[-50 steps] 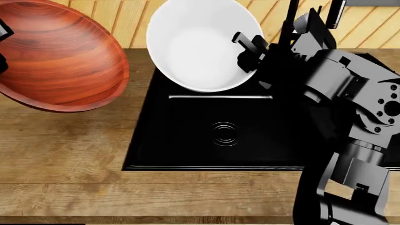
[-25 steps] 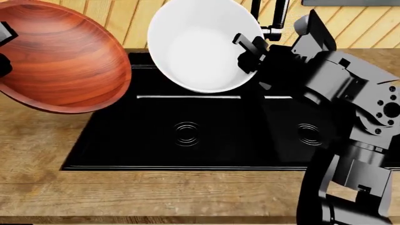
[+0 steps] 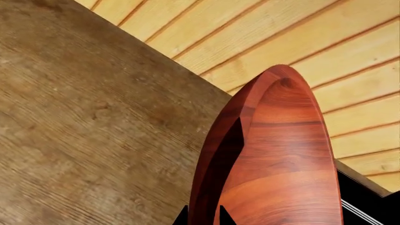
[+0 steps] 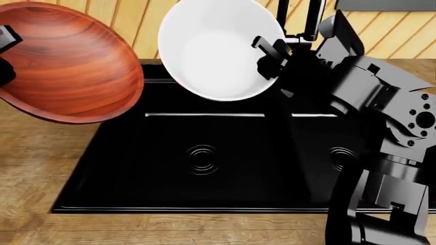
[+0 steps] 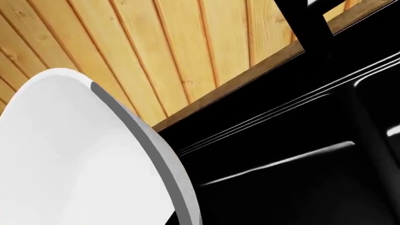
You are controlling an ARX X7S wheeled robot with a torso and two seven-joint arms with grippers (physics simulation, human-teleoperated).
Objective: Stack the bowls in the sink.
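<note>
The reddish-brown wood-grained bowl (image 4: 68, 61) is held tilted in the air at the upper left, over the counter by the sink's left edge. My left gripper (image 3: 203, 218) is shut on its rim, one fingertip on each side. The white bowl (image 4: 214, 48) is held tilted above the back of the black sink's (image 4: 170, 199) left basin. My right gripper (image 4: 271, 55) is shut on its right rim; the right wrist view shows the rim (image 5: 168, 164) edge-on. The round drains (image 4: 202, 157) show in both basins, and the faucet (image 4: 310, 20) stands behind.
The wooden counter (image 4: 34, 168) surrounds the sink, with a wood-plank wall (image 4: 136, 20) behind. My right arm (image 4: 388, 127) covers most of the right basin.
The view has shifted: the sink now sits further left and lower, with more of both basins showing. Both bowls stay gripped in nearly the same place in view.
</note>
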